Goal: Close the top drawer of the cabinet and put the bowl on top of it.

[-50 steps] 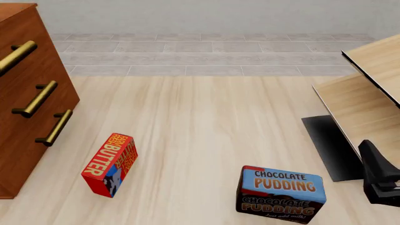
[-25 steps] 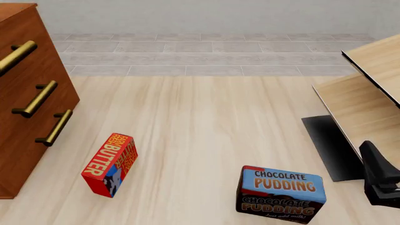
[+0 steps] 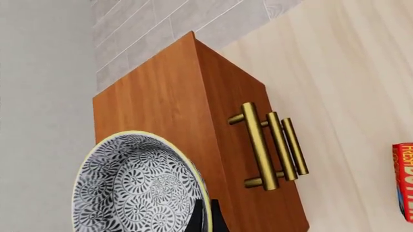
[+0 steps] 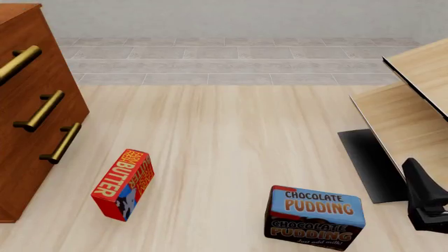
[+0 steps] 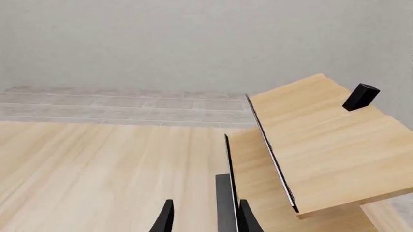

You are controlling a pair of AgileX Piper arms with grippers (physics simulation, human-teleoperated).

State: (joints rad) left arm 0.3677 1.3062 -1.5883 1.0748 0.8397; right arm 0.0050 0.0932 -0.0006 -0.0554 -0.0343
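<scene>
My left gripper [image 3: 205,215] pinches the bowl [image 3: 139,186] by its rim above the cabinet [image 3: 168,101]; probably ceramic, stiff, slippery, breakable. Right gripper [image 5: 203,217] open, empty.

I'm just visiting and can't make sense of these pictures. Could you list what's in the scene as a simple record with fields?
cabinet: reddish-brown, three drawers, at the table's left
top drawer: looks shut, brass bar handle
bowl: patterned, held over the cabinet top, seen only in the left wrist view
left hand: fingers at the bowl's rim
right hand: open, holding nothing, low at the right
butter box: red, on the table
chocolate pudding box: near front edge
pale wooden shelf unit: at the right
</scene>
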